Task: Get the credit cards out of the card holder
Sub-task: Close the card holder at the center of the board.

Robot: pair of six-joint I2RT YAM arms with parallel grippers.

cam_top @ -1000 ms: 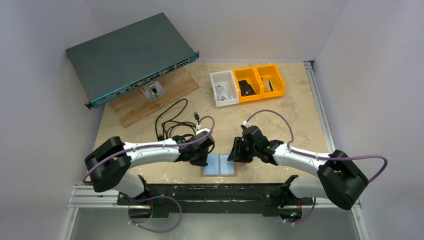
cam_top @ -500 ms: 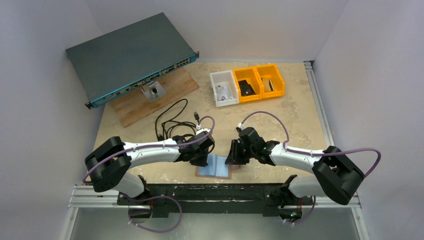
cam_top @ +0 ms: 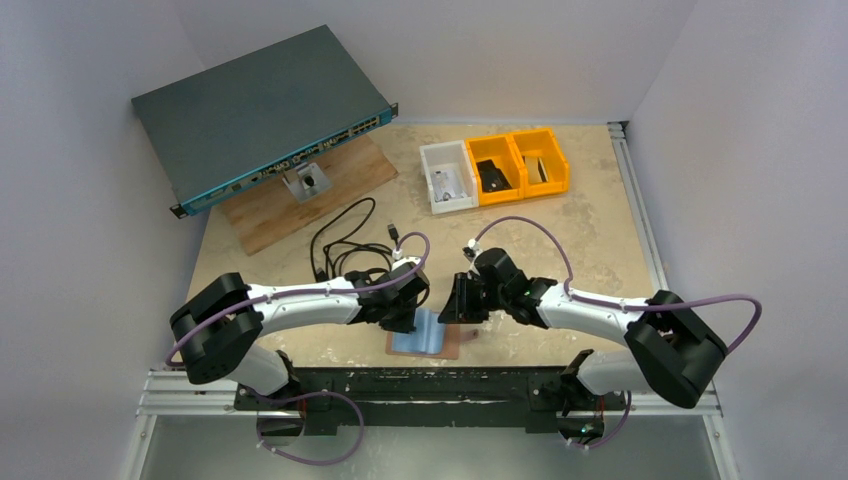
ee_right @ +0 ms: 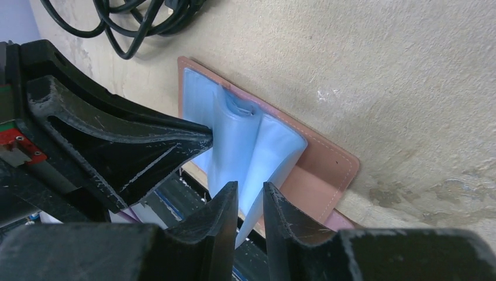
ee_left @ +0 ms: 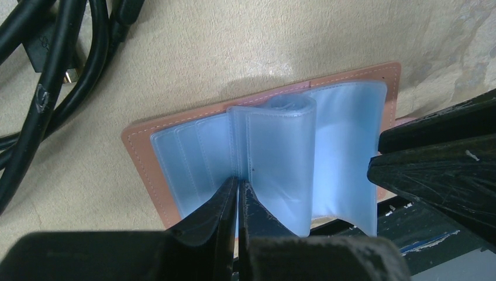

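The card holder [cam_top: 447, 348] lies open near the table's front edge, its reddish-brown leather rim [ee_left: 140, 146] [ee_right: 327, 170] framing pale blue clear pockets. A pocket leaf [ee_left: 281, 152] [ee_right: 240, 140] stands up from the spine in a curl. My left gripper [cam_top: 405, 320] [ee_left: 238, 180] is shut on the leaves at the spine. From the right, my right gripper [cam_top: 455, 315] [ee_right: 250, 187] is at the leaf's free lower edge, with a narrow gap left between its jaws. No credit cards show; whether the pockets hold any I cannot tell.
A coil of black cable [cam_top: 345, 250] [ee_left: 47, 88] lies just behind the holder. Further back sit a network switch [cam_top: 260, 110] on a wooden board [cam_top: 300, 200], a white bin [cam_top: 447, 177] and two orange bins [cam_top: 518, 165]. The black rail [cam_top: 420, 385] runs along the front edge.
The right gripper moved left and came up to the pocket leaf. The holder slid and turned a little to the left, and its leaves rose from flat.
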